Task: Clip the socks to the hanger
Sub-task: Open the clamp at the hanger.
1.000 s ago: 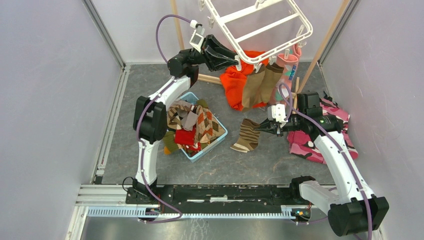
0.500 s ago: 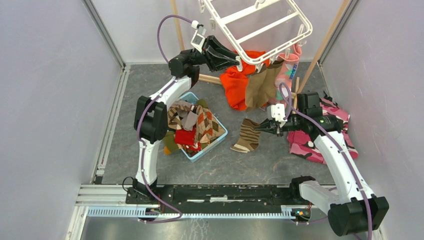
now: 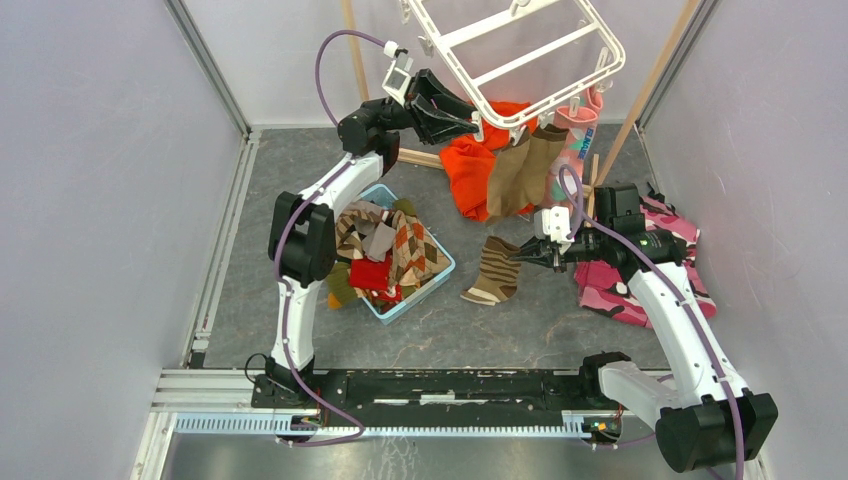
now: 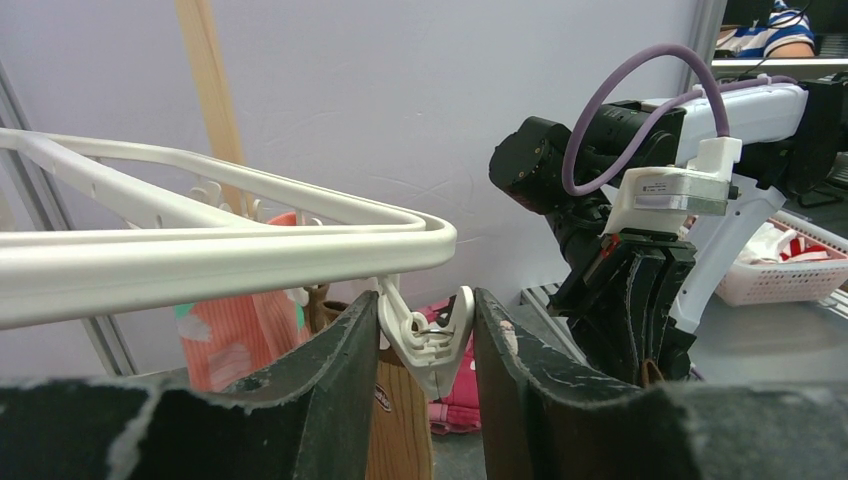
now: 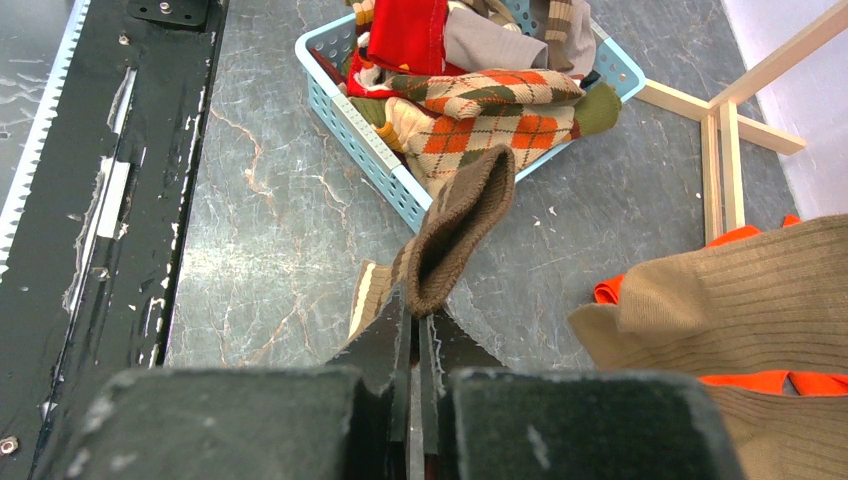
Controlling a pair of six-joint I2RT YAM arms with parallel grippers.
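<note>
A grey marbled surface (image 3: 500,330) lies between pale lilac walls (image 3: 100,200). At the back, a white hanger (image 4: 250,255) hangs tilted above it, in front of a light wooden stand (image 3: 655,75).

Two plain brown socks (image 3: 520,170) dangle side by side from the hanger's near edge, and a pink sock (image 3: 578,135) hangs just beyond them to the right. An orange garment (image 3: 465,165) is heaped behind and below the brown pair.

The left hand (image 3: 465,115) is raised to the hanger's near left corner. Its fingers (image 4: 340,400) stand apart, one on each side of a small white clip (image 4: 428,340) that hangs from the rim. The clip's upper wings are spread and sit right at the fingers' inner faces.

The right hand (image 3: 522,258) is low over the middle of the surface. Its fingers are pressed together on the cuff of a brown-and-tan striped sock (image 3: 492,272), and the rest of that sock hangs above the surface.

Left of the striped sock sits a light blue basket (image 5: 362,135) piled with more socks (image 3: 385,250) in argyle, red, grey and stripes. A pink camouflage cloth (image 3: 640,285) lies under the right arm, near the right wall.
</note>
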